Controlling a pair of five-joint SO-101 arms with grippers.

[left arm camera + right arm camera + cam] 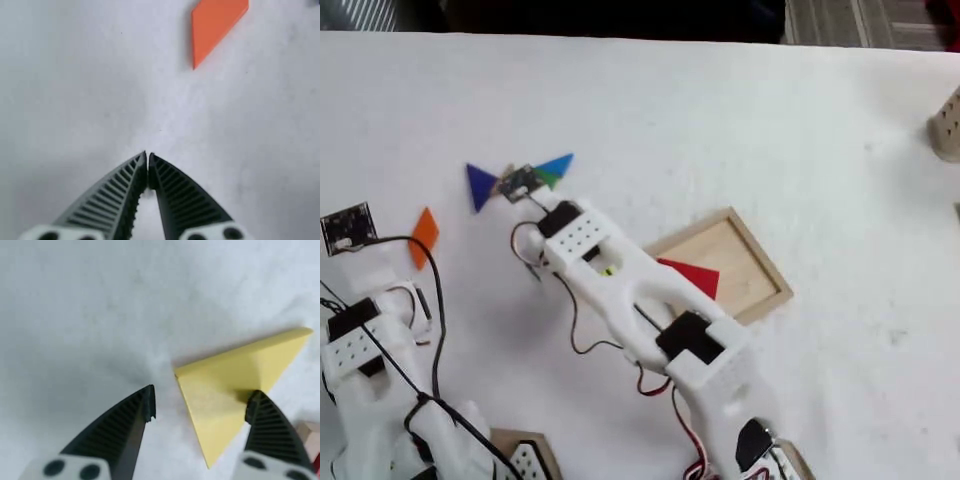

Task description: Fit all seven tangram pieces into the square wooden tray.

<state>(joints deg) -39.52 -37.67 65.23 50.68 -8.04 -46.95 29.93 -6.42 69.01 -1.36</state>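
The square wooden tray (760, 262) lies right of centre and holds a red triangle (692, 276). My right arm (588, 245) stretches over the tray's left corner. In the right wrist view my right gripper (202, 397) is open, low over a yellow triangle (225, 385) lying flat on the white table; one fingertip (260, 407) sits over the triangle's edge, the other on bare table. My left gripper (148, 159) is shut on nothing, a short way from an orange parallelogram (217, 25) (423, 236). Dark blue (479, 185), light blue (558, 162) and green (549, 180) pieces lie together at the upper left.
A corner of the tray (310, 432) shows just beside the yellow triangle. Red and black cables (582, 335) trail from the right arm across the table. A perforated wooden object (947, 125) stands at the far right edge. The left arm (360, 370) stands at the lower left.
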